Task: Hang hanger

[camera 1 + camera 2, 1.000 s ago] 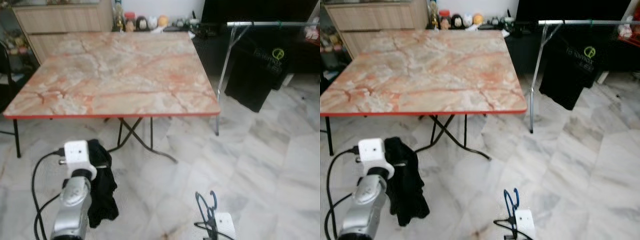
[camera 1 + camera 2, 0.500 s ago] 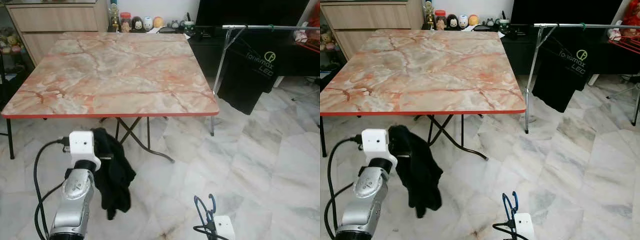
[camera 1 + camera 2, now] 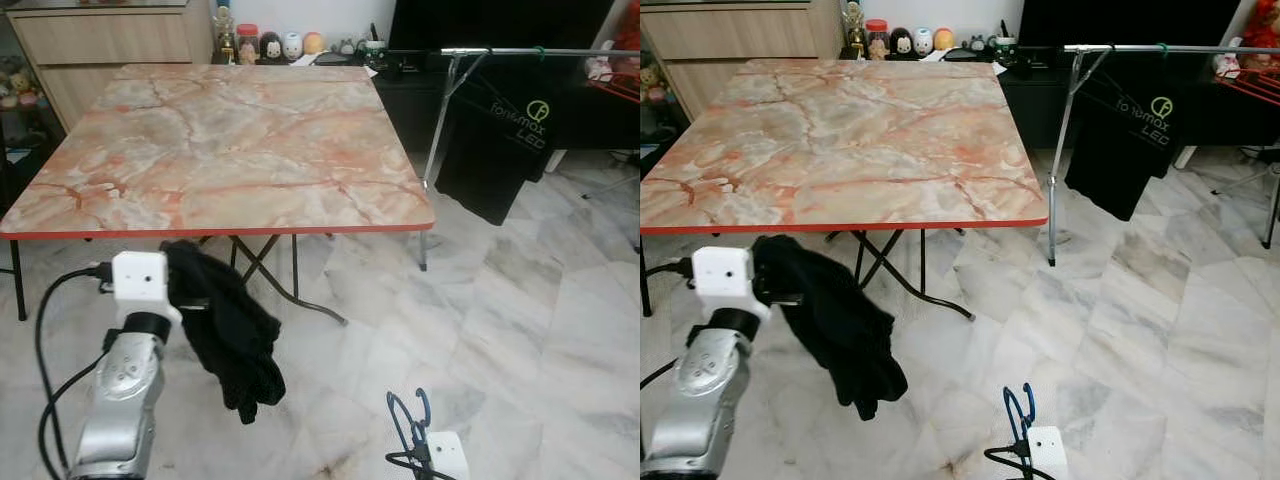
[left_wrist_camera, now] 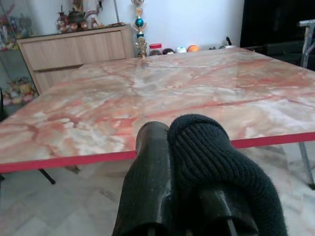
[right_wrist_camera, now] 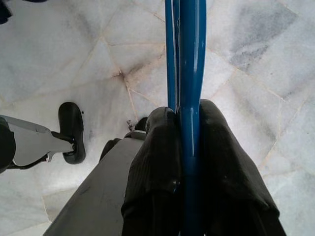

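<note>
Hanger (image 5: 187, 73) over white marble floor (image 3: 520, 330), beside marble-topped table (image 3: 230, 150).

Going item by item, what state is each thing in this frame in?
Left gripper: jaws shut on black garment, which dangles.
Right gripper: jaws shut on blue hanger.
Clothes rack: standing, black T-shirt hung on it.
Folding table: unfolded.

Marble-topped table (image 3: 230, 140) (red-edged); black shirt (image 3: 505, 135) on rail (image 3: 540, 50).
</note>
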### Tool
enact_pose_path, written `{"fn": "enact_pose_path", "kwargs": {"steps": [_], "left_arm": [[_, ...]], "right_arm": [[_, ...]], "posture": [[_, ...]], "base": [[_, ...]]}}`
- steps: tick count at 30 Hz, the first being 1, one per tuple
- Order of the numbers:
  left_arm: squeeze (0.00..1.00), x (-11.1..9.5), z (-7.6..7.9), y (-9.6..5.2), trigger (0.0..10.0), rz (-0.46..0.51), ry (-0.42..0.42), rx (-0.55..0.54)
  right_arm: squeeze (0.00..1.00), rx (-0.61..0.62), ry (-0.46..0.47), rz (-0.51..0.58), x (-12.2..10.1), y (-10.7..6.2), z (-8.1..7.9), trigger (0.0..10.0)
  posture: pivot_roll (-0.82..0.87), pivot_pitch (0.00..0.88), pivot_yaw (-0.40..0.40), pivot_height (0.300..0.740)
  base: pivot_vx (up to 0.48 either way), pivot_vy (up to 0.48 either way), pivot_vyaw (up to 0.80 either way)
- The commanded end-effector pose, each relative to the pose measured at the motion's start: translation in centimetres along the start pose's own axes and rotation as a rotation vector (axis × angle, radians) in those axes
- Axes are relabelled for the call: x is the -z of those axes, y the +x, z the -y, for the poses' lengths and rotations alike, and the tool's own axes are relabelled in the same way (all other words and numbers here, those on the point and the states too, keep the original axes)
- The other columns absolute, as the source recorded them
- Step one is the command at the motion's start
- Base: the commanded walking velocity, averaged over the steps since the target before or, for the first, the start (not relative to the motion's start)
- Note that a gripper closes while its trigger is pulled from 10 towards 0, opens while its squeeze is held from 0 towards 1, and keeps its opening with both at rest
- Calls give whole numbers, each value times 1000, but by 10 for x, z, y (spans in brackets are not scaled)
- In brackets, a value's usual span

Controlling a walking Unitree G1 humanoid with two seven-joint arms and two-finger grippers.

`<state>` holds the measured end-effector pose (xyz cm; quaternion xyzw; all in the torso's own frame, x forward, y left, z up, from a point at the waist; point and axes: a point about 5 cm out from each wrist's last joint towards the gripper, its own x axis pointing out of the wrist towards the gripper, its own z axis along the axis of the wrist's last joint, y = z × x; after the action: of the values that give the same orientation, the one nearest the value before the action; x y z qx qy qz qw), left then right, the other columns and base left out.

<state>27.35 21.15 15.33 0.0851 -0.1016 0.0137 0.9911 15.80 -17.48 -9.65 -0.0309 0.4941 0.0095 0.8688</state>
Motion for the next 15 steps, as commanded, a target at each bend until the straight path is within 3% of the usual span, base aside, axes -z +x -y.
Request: {"fn": "enact_pose_path", "kwargs": {"steps": [1, 5, 15], "left_arm": [[0, -13, -6, 0, 10000, 43, 33, 16], [0, -14, -10, 2, 10000, 45, 83, 41], [0, -21, -5, 17, 10000, 58, 53, 31]], "right_arm": [[0, 1, 3, -6, 1, 0, 1, 10000], [0, -1, -5, -7, 1, 0, 0, 10000], [0, 4, -5, -7, 1, 0, 3, 10000]], "posture": [[18, 0, -43, 740], [22, 0, -42, 740], [16, 0, -37, 740]], "base": [[240, 0, 0], [244, 0, 0], [279, 0, 0]]}}
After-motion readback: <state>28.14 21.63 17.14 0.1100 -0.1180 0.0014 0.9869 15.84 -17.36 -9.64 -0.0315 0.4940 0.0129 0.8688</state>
